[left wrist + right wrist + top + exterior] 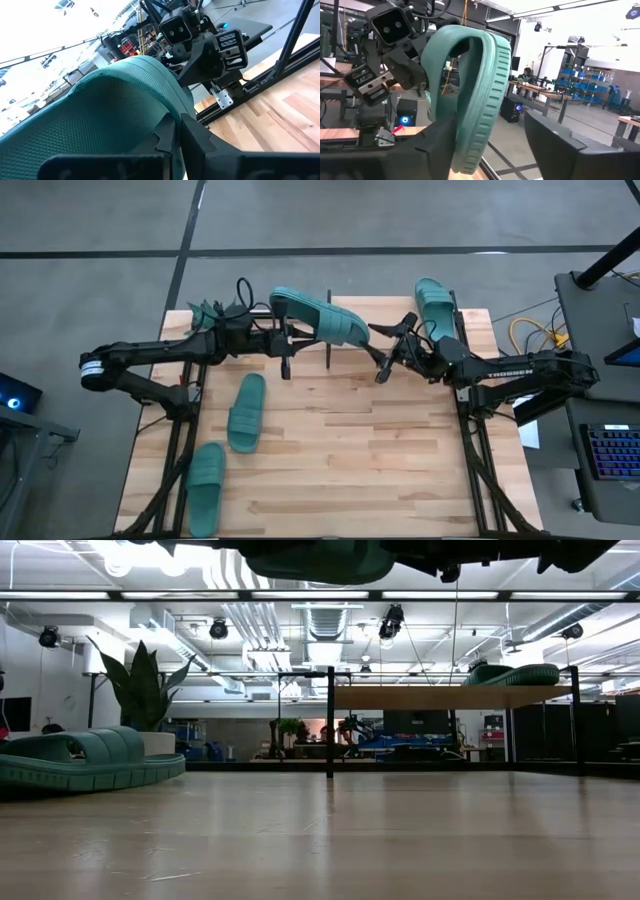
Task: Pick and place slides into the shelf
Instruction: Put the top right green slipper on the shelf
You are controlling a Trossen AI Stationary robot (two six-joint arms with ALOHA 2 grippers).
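"TROSSEN" on right arm

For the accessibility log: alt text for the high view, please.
Above the wooden table, the left tool holds a teal slide toward the open right tool. Two slides lie on the table; another rests on the shelf.

Low view chops the raised slide off at the top edge, so both arms are basically out of shot there. The shelf top is partly covered by that slide and the grippers from above.
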